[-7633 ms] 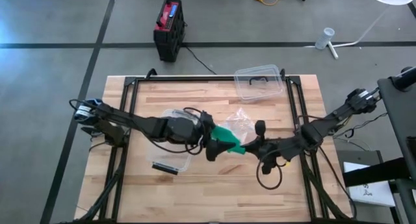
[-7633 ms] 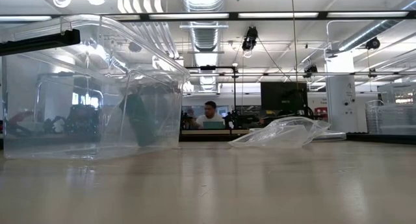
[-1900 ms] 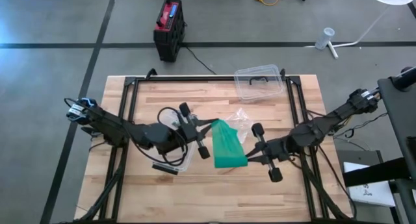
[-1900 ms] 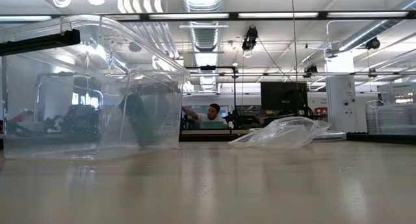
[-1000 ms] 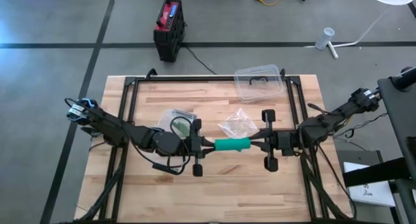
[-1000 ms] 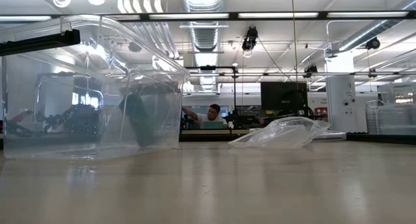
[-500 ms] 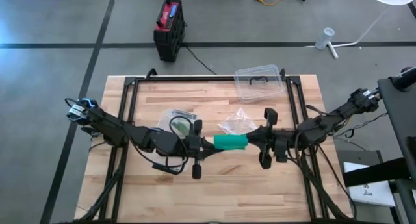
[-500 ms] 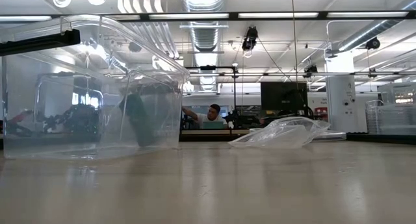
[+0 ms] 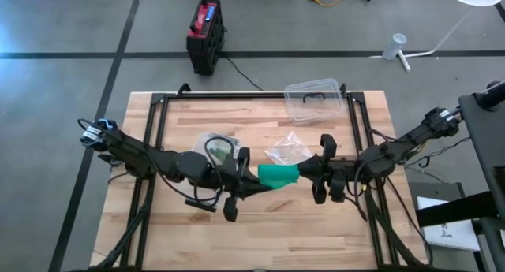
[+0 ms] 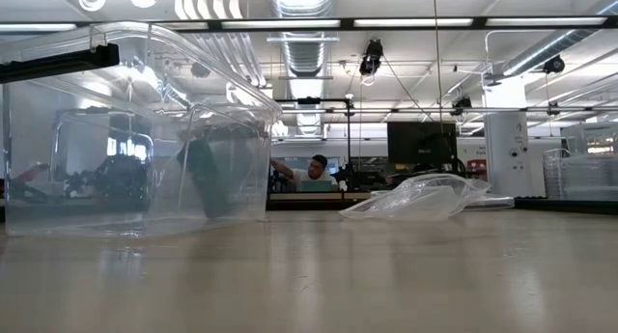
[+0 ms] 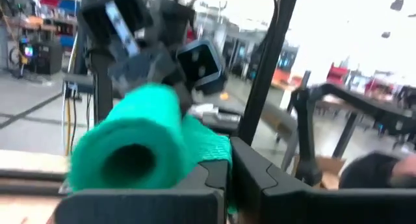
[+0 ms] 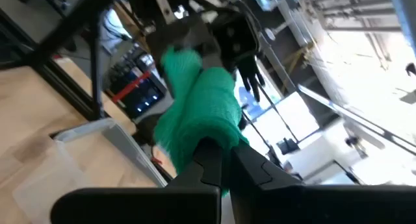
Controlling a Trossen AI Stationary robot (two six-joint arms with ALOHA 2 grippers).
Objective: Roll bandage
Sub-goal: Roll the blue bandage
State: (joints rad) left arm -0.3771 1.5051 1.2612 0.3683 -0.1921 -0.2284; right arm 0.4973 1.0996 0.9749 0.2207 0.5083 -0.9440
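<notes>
A green bandage, wound into a short roll, hangs above the middle of the table between my two grippers. My left gripper is shut on its left end and my right gripper is shut on its right end. The left wrist view looks into the roll's hollow end, with my left gripper beside it. In the right wrist view the roll runs away from my right gripper. The low view shows neither the bandage nor the grippers. My left gripper pinches a loose mesh layer at the roll's left end between its two fingers. The fingers come level from the table's left. The roll sits beside the fingertips, clear of the table. My right gripper pinches the roll's right end between its two fingers. They come level from the table's right, along the roll. The roll is lifted clear and stretches toward the other gripper.
A crumpled clear plastic bag lies just beyond the bandage. A clear tub stands at the table's far edge. Another clear container sits under my left arm and fills the left of the low view.
Both wrists have rolled about their pointing lines, still shut on the bandage. My left gripper has risen a little. My right gripper has risen. The roll is about as long as before and stays clear of the table.
</notes>
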